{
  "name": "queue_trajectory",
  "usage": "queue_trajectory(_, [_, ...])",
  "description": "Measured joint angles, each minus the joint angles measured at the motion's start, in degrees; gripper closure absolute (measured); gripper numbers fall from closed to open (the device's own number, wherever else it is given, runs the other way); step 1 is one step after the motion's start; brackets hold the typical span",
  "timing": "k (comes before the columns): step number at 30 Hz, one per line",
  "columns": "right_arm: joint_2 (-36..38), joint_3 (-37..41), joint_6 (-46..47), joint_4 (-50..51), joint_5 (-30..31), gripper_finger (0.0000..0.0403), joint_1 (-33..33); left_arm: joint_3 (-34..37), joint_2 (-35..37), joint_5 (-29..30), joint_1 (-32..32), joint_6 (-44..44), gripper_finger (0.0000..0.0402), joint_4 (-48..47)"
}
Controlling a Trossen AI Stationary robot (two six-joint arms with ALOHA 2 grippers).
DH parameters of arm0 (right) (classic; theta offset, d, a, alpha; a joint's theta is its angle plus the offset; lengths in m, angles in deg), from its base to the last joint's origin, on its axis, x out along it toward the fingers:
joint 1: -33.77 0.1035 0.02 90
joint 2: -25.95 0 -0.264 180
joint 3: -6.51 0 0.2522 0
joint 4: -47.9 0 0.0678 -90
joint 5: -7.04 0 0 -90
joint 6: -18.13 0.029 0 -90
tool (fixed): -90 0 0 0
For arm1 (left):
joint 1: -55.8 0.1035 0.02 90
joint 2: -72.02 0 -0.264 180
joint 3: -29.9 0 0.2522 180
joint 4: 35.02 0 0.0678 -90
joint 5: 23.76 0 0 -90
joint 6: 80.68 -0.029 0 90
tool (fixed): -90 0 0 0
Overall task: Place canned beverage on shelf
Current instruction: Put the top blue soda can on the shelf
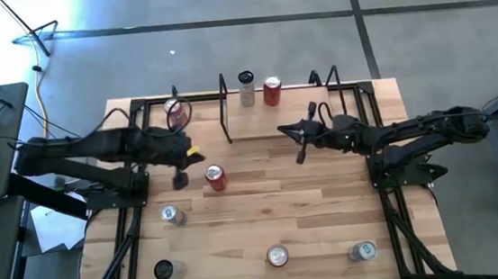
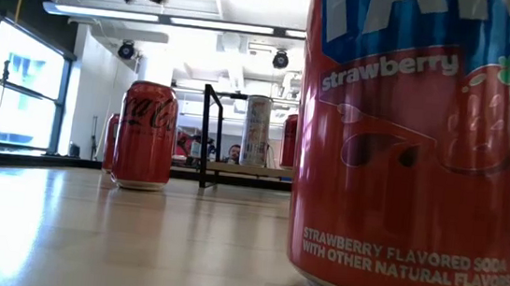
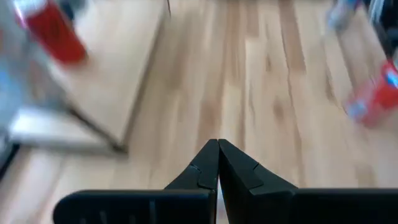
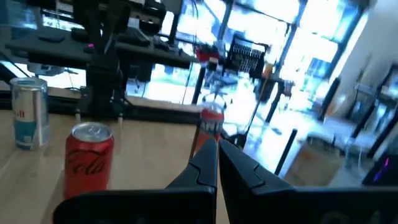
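The shelf (image 1: 276, 119), a light-wood board between thin black rods, stands at the table's far middle. A silver can (image 1: 246, 87) and a red can (image 1: 272, 90) stand upright on it. A red cola can (image 1: 215, 177) stands on the tabletop left of centre, and shows again in the right wrist view (image 4: 89, 163). My left gripper (image 1: 192, 151) is shut and empty, raised above the table just far-left of that can. My right gripper (image 1: 283, 131) is shut and empty, pointing level toward the table's left, just in front of the shelf.
More cans stand on the table: a red-white one (image 1: 175, 112) far left beside the shelf, a silver one (image 1: 173, 216), a dark-topped one (image 1: 165, 270), a strawberry soda (image 1: 278, 256) and a silver one (image 1: 362, 252) along the near edge. Bare wood lies between the rows.
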Motion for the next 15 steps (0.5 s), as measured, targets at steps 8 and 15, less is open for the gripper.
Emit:
queue_trajectory(8, [0.7, 0.0, -2.2, -1.4, 0.2, 0.0403, 0.0, -16.4, -7.9, -0.9, -4.4, 15.5, 0.0396, -31.1])
queue_trajectory(15, [0.7, 0.0, -2.1, -1.0, 0.0, 0.0403, 0.0, -21.1, -15.9, -5.6, -7.7, 26.0, 0.0308, -43.3])
